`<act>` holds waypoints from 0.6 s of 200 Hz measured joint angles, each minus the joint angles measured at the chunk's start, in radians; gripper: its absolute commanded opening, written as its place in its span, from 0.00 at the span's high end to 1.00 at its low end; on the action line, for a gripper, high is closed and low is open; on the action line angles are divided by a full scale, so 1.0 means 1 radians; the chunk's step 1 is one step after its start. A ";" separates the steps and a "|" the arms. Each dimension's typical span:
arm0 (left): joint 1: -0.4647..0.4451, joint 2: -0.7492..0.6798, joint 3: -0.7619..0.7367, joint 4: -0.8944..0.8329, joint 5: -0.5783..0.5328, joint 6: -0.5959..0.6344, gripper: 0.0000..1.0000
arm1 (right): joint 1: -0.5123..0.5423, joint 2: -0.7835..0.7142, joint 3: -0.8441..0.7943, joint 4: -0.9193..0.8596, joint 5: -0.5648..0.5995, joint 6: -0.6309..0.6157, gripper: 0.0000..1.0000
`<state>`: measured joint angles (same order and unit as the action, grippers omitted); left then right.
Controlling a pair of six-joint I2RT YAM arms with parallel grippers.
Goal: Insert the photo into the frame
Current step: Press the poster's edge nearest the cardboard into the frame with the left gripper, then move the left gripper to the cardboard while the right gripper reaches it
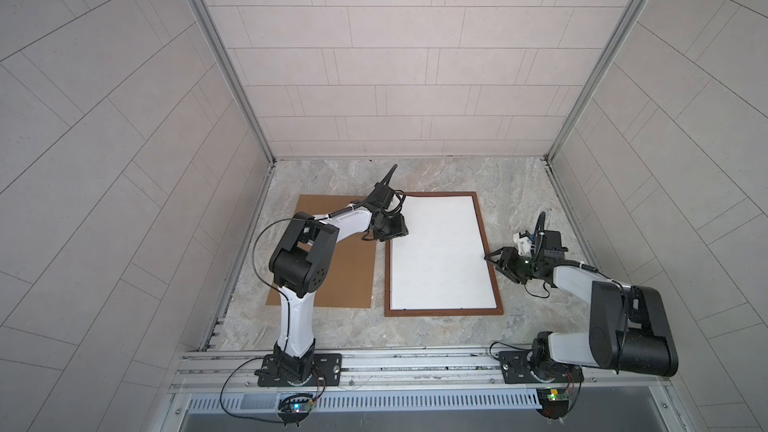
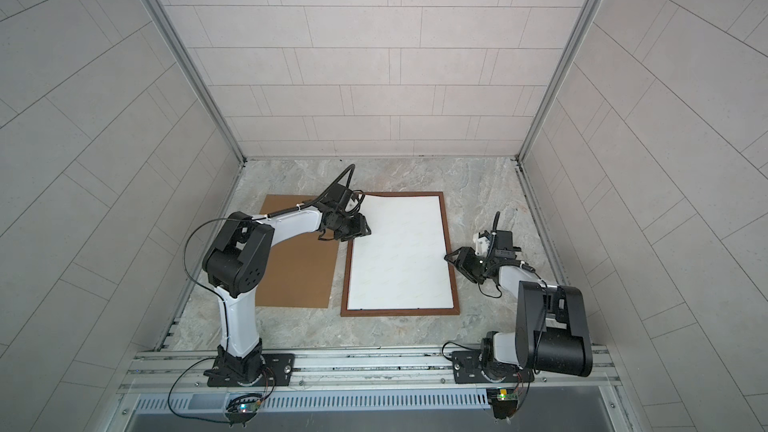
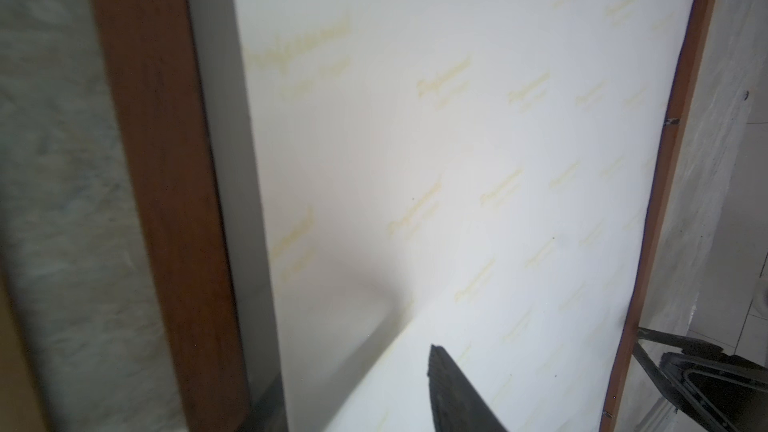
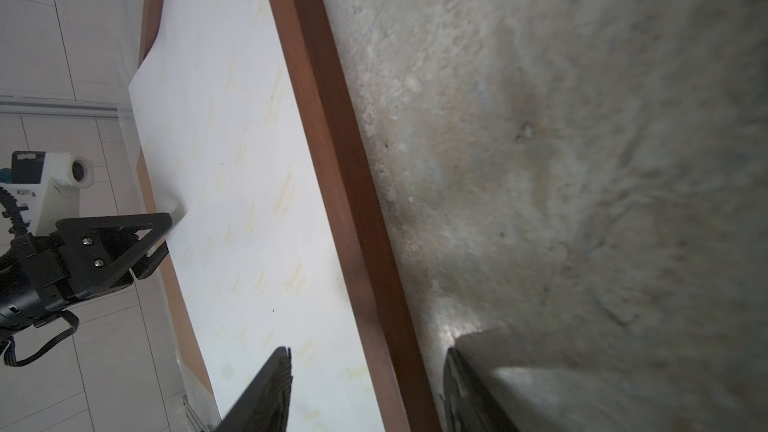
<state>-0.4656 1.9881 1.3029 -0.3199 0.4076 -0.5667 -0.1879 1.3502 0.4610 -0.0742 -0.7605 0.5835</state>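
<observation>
Gaping astride the frame [image 4: 332,160] rail, your right fingers [image 4: 266,388] are probably guarding it; released left fingers [image 4: 158,222] are freeing the photo [image 4: 232,160].

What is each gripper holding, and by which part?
Nothing appears held. The left gripper has jaws apart at the edge of the photo; the right gripper has jaws astride a rail of the frame, gaps showing.
</observation>
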 measured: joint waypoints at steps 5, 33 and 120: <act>0.000 0.000 0.006 -0.012 -0.005 0.006 0.42 | 0.000 0.000 0.000 0.000 0.000 0.000 0.46; -0.003 0.000 0.046 -0.090 -0.041 0.045 0.35 | 0.000 -0.002 0.000 -0.002 0.000 0.000 0.45; 0.000 -0.153 0.109 -0.412 -0.179 0.143 0.33 | 0.000 -0.049 0.001 -0.032 0.004 -0.011 0.41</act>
<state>-0.4656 1.8351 1.4120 -0.7322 0.2287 -0.4236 -0.1879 1.3014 0.4618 -0.1059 -0.7563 0.5728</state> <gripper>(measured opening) 0.673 0.591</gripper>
